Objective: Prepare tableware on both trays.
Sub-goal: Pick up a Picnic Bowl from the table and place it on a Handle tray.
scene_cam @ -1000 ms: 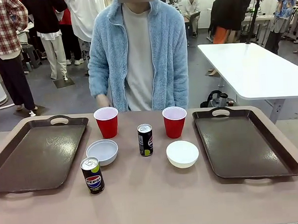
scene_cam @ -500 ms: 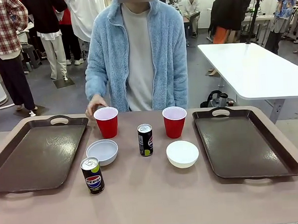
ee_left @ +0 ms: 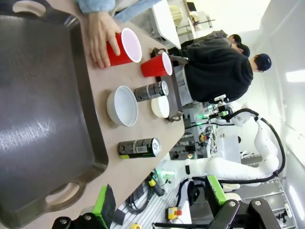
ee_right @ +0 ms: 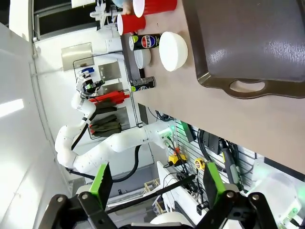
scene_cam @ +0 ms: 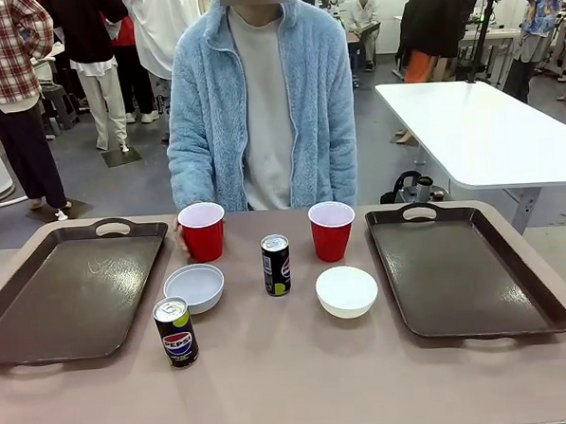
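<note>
While both arms hang back from the surface [scene_cam: 292, 387], the left fingers [ee_left: 104, 208] stand wide apart with nothing between them. The right fingers [ee_right: 101, 183] are spread just as wide and hold nothing.

Each tray lies at one side of the surface, the left tray [scene_cam: 69, 290] and the right tray [scene_cam: 462, 269], and both are bare. All the tableware stands between them. The Pepsi can [scene_cam: 176, 332] is nearest the robot, with a white bowl [scene_cam: 194, 288] behind it. The black can [scene_cam: 276, 265] is in the middle and a second bowl [scene_cam: 347, 291] sits toward the right. Two red cups stand at the back, the left cup [scene_cam: 202, 233] and the right cup [scene_cam: 332, 233].

The person's hand [ee_left: 100, 33] curls around the left cup. Sorting looks barely begun. Next, each arm likely needs to reach inward for the piece nearest its tray.

From the front, the cup hides most of that hand. The right wrist view cuts off the right cup at its top edge.
</note>
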Robot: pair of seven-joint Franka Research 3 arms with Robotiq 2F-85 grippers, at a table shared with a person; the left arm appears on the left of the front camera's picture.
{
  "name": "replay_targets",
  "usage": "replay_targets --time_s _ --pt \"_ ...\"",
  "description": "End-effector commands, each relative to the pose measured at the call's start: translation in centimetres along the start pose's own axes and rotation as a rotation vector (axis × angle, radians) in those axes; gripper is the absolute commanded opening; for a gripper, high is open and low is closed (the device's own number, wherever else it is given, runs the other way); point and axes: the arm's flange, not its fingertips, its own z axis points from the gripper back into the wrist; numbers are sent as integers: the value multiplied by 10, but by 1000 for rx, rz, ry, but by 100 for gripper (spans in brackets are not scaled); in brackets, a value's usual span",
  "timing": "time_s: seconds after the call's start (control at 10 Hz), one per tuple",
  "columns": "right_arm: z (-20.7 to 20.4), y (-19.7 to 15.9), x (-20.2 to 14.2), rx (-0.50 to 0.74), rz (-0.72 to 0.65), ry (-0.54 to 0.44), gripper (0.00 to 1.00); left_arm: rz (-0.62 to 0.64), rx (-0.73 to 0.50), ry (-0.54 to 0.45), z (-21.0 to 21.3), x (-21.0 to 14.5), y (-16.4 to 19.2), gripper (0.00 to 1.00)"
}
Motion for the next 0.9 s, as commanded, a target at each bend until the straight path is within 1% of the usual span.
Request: replay_targets --time_s 0.0,0.1,0.2,0.3,0.4,0.5,0.6,0.8 --pt "-12 36 4 -77 -64 -42 100 6 -7 -4 1 0 -2 100" --pt "-26 70 5 -173 -73 -47 100 6 -7 -4 1 0 -2 100" --pt "-53 97 2 -252 -73 11 100 6 -7 -4 1 0 -2 100" --pt "-83 121 4 -346 -78 34 100 6 -7 -4 1 0 -2 100" --pt "-115 139 11 -440 -83 22 100 6 -7 -4 1 0 -2 100" --pt "-150 152 19 -526 -101 19 100 6 -7 -4 1 0 -2 100" --pt "-179 159 26 -587 -114 11 100 6 -7 -4 1 0 -2 100" --pt "-256 164 47 -719 -115 -91 100 6 -7 -4 1 0 -2 100"
